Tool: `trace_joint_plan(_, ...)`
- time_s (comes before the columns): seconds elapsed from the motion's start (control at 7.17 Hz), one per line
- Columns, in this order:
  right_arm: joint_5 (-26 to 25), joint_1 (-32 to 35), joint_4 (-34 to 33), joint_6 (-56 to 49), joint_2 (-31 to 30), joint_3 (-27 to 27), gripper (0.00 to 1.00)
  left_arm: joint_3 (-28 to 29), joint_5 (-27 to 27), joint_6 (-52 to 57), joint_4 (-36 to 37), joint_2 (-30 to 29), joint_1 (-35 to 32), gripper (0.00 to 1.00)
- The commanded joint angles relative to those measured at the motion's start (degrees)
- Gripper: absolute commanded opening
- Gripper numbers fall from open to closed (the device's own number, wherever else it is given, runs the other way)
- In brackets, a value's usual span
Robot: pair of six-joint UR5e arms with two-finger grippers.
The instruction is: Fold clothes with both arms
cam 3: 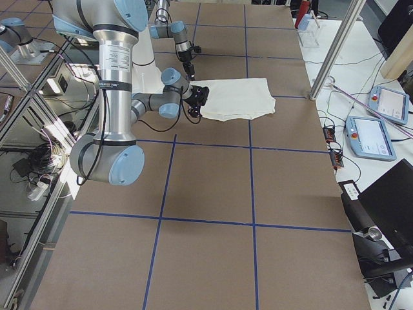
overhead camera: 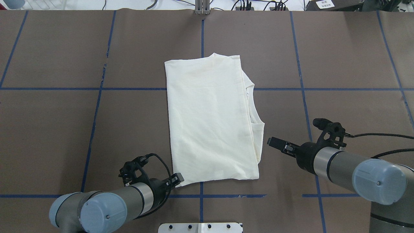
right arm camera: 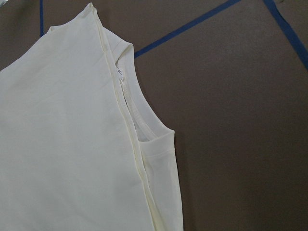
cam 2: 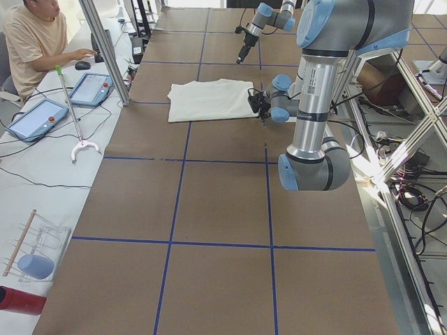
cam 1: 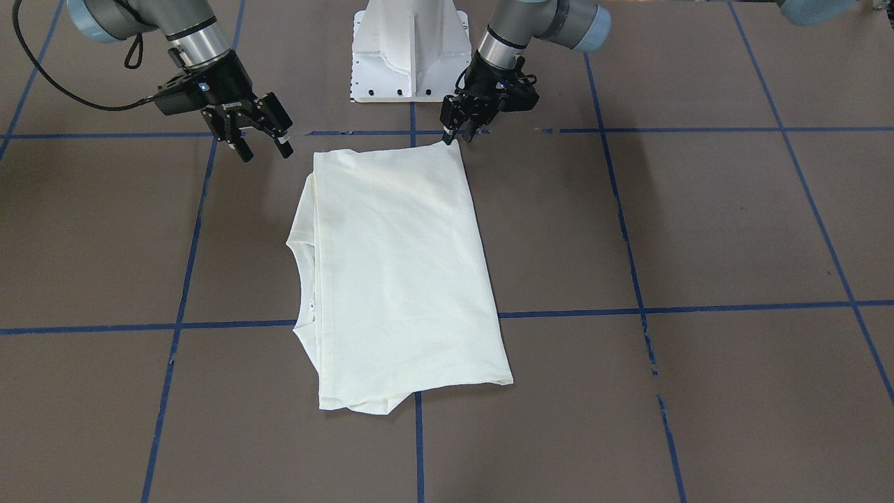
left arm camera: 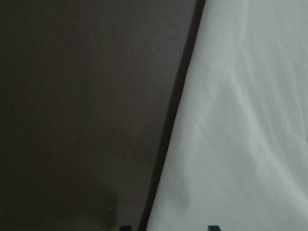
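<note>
Inside T-shirt (overhead camera: 210,119) neckline: tag (right arm camera: 120,79), text illegible.

Right arm (cam 1: 195,38) showing grey tube, silver wrist ring, pale blue joint cap. Black cable (cam 1: 112,108) looping off its wrist. Right gripper (cam 1: 264,150) wearing all black, white lettering on body, two stubby fingers. Left arm (cam 1: 531,24) matching it: grey, silver, blue cap. Left gripper (cam 1: 457,133) going black too, thin wires hanging round it. White base pedestal (cam 1: 408,49) showing dark screw holes along edge.

Matt, soft cloth T-shirt (cam 1: 398,265) on a matt, paper-like table cover (cam 1: 698,230).
</note>
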Motion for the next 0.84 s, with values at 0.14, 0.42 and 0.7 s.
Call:
trace_joint_plan(0.14,0.0,0.0,0.1,0.3,0.0,0.1,1.0,0.6,0.8,-1.0,0.1,-0.3,0.3,0.59)
trace_joint_plan(0.42,0.0,0.0,0.1,0.3,0.0,0.0,1.0,1.6,1.1,-0.6,0.2,-0.9,0.6,0.6)
trace_joint_plan(0.7,-0.2,0.0,0.1,0.3,0.0,0.0,1.0,2.2,1.1,-0.3,0.2,-1.0,0.6,0.61)
